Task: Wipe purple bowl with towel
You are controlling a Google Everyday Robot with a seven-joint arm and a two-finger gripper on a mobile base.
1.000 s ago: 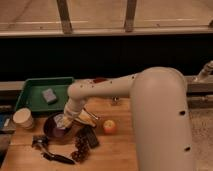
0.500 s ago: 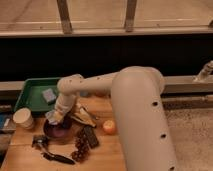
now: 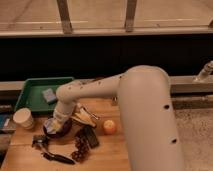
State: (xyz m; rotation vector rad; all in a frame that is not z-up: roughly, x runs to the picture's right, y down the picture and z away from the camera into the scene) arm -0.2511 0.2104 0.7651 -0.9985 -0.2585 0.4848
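Observation:
The purple bowl sits on the wooden table at the left, partly hidden by my arm. My gripper reaches down into the bowl from the right. A pale towel shows at the gripper's tip inside the bowl. The white arm stretches across the table from the large white body on the right.
A green tray holding a blue-grey sponge stands behind the bowl. A white cup is at the left. An orange fruit, a banana, a dark packet, a bunch of dark grapes and dark tools lie around the bowl.
The arm has swung left and the gripper has shifted a little left within the bowl. The bowl stays in place.

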